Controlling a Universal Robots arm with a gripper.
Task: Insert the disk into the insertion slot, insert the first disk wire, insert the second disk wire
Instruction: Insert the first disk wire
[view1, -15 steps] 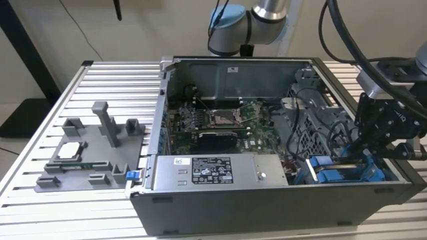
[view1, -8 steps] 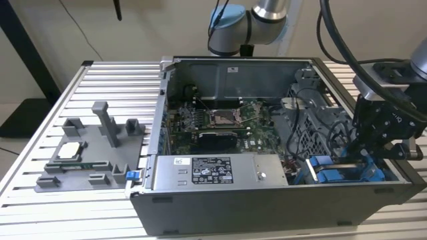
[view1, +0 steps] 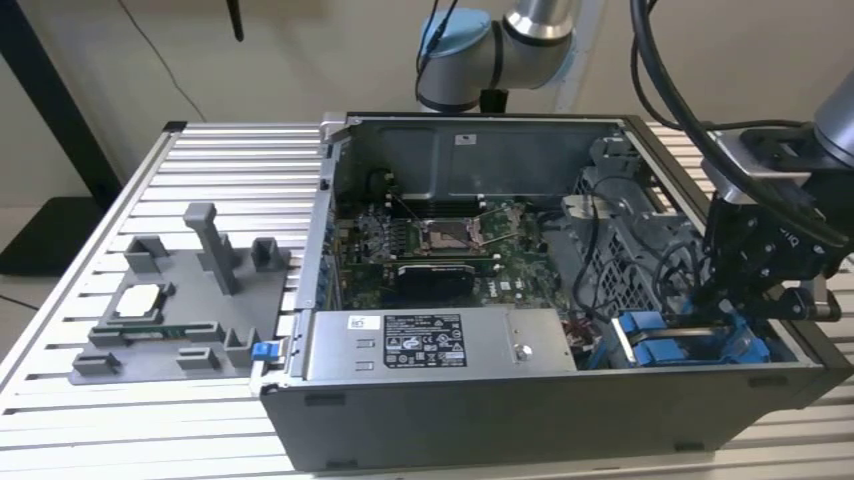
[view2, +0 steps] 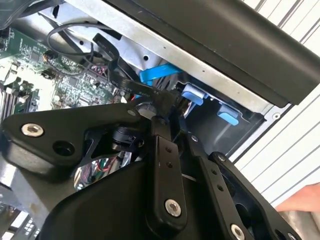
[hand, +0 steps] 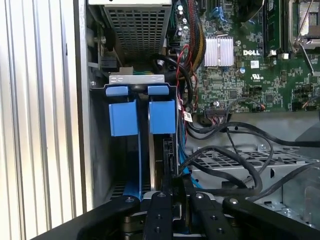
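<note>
- Exterior view's lower right: my gripper (view1: 731, 305) hangs over the insertion slot (view1: 667, 348).
- First wrist view adds the black disk wire (hand: 169, 157), pinched in my closed gripper (hand: 172, 187), near the slot's blue tabs (hand: 161, 116).

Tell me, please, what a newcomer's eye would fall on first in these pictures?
The open dark-grey metal computer case with its green circuit board dominates the middle of the slatted silver table. Next stand out the bright blue plastic tabs in the case's corner at the exterior view's lower right, where the black gripper reaches in.
</note>
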